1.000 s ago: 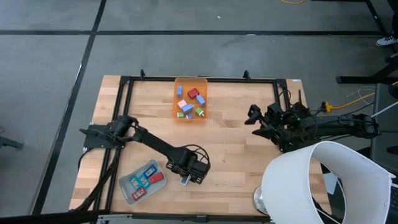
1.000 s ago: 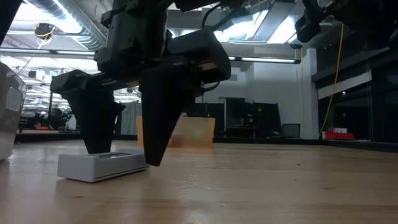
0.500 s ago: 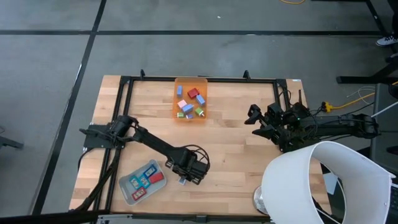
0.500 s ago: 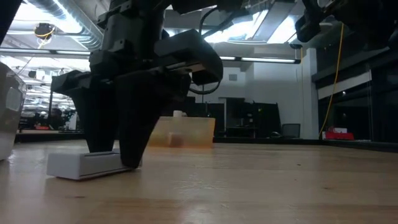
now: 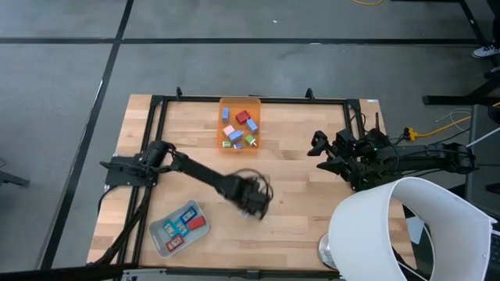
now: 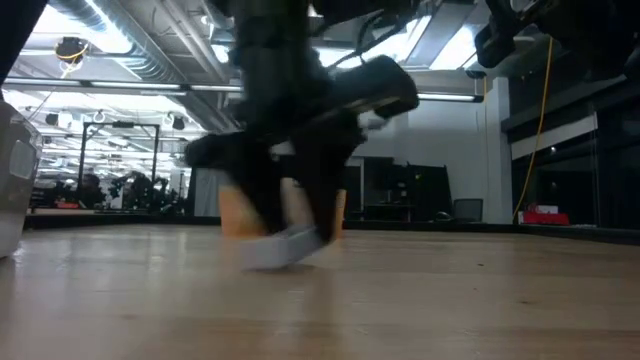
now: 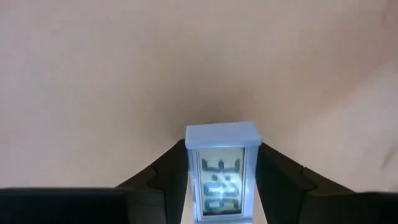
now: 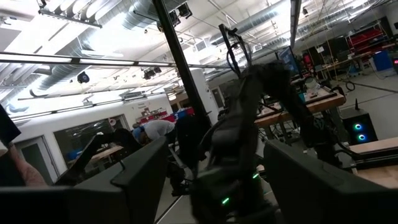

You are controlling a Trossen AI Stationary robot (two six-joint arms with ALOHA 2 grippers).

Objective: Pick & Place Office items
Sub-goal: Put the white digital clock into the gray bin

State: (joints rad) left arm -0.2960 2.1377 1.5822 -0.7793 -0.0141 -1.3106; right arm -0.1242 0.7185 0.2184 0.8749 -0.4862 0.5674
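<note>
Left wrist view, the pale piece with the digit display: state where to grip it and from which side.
Grip the display piece across its two long edges, coming from above. It is a slim rectangle, so those parallel edges sit squarely between the fingers, as the left gripper holds it now. The right gripper waits at the table's right.

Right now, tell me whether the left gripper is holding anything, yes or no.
Yes: in the left wrist view the left gripper has its two dark fingers closed on the sides of a small white digital clock with a segment display.
</note>
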